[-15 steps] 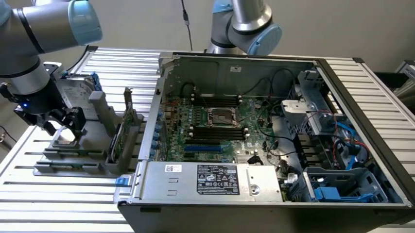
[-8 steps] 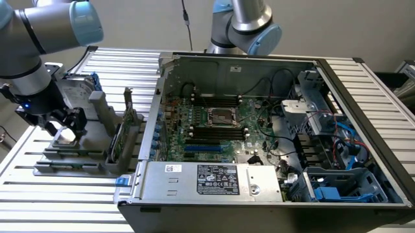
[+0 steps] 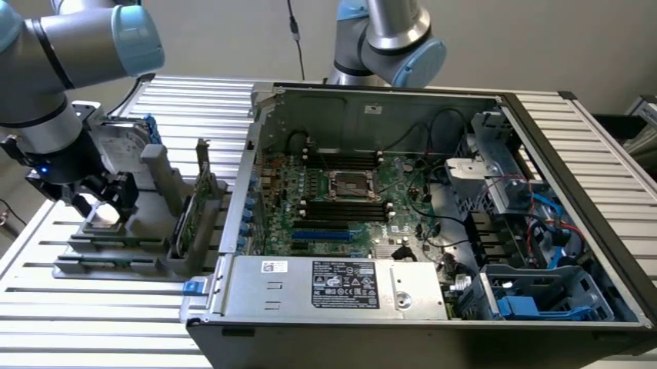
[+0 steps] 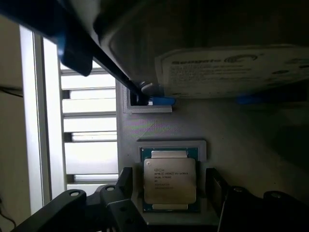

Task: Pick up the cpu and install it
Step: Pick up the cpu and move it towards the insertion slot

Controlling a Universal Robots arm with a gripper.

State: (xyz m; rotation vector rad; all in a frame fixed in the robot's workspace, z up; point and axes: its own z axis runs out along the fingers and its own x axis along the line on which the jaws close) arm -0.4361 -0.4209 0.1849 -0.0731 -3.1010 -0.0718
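now cpu [image 4: 169, 179] lies flat btwn wide-spread jaws of gripper [image 4: 169, 187].

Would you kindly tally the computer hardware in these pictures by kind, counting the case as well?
cpu: 1
hard drive: 1
motherboard: 1
power supply: 1
computer case: 1
expansion card: 1
Total: at least 6

A plain pale wall [image 3: 226, 38] stands at the far side, a thin dark cable [image 3: 295, 34] hanging down it. The desk [image 3: 103, 315] is ribbed silver metal, evenly lit.
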